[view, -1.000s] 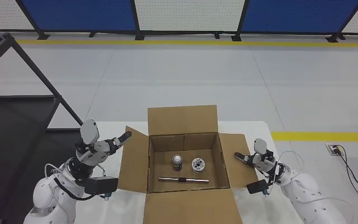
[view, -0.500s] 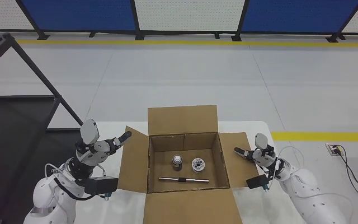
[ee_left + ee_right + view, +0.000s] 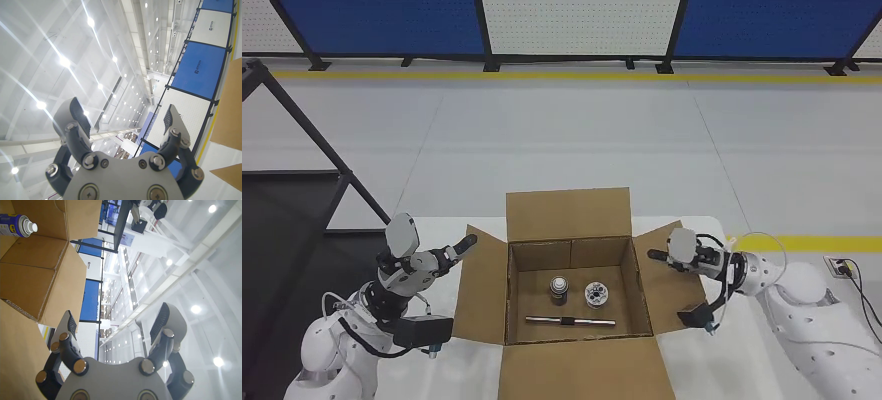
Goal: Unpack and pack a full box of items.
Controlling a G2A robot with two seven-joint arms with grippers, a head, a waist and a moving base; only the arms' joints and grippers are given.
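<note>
Though open, cardboard box (image 3: 580,252) on white table (image 3: 477,372), blue panels (image 3: 382,25) behind.

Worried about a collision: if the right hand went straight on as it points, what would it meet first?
Probably nothing: the right hand frames open room between its fingers. The box flap lies beside one finger and might be grazed; depth is unclear.

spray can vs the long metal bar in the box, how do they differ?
Pose: the spray can stands upright; the metal bar lies flat. Shape: the can shows a small round top; the bar is long and thin, spanning much of the floor's width. Place: the can sits mid-box, the bar nearer the robot. Shared: both are inside the open box, ungripped.
</note>
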